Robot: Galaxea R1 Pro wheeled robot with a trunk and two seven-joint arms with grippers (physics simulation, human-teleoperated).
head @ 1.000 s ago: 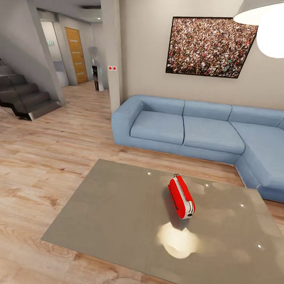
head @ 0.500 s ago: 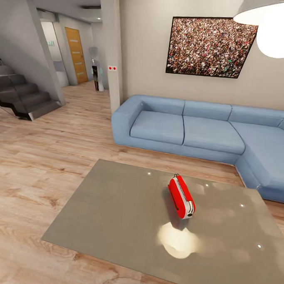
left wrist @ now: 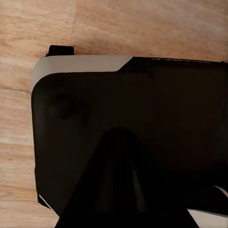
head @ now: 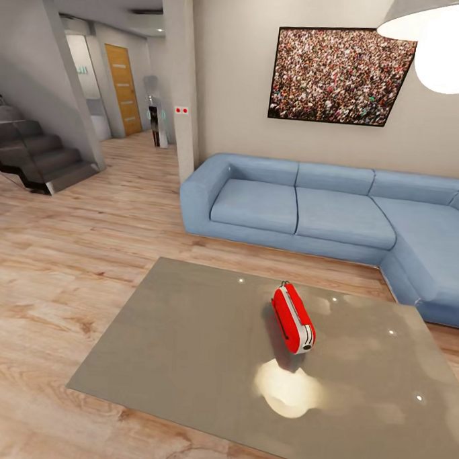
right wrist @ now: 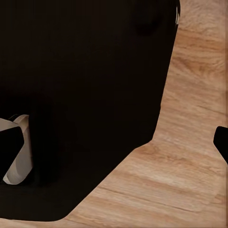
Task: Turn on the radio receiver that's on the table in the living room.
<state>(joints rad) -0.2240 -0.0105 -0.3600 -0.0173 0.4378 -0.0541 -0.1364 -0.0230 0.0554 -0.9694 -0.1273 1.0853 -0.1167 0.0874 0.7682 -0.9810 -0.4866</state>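
The red radio receiver (head: 293, 317) lies on its side on the glossy grey table (head: 183, 348), a little right of the table's middle. Its thin handle points toward the sofa and its white-and-grey trimmed end faces me. Nothing touches it. In the left wrist view a dark wedge (left wrist: 114, 185) rises in front of the robot's black base (left wrist: 156, 109), over wood floor; I cannot tell whether it is shut fingers. The right wrist view looks at black robot body (right wrist: 80, 95) above plank floor (right wrist: 190, 161).
A blue L-shaped sofa (head: 325, 211) stands behind and to the right of the table. The crowd picture (head: 338, 75) hangs above it and a white pendant lamp (head: 441, 39) is at the upper right. Stairs (head: 38, 155), a pillar (head: 180, 79) and a hallway lie to the left.
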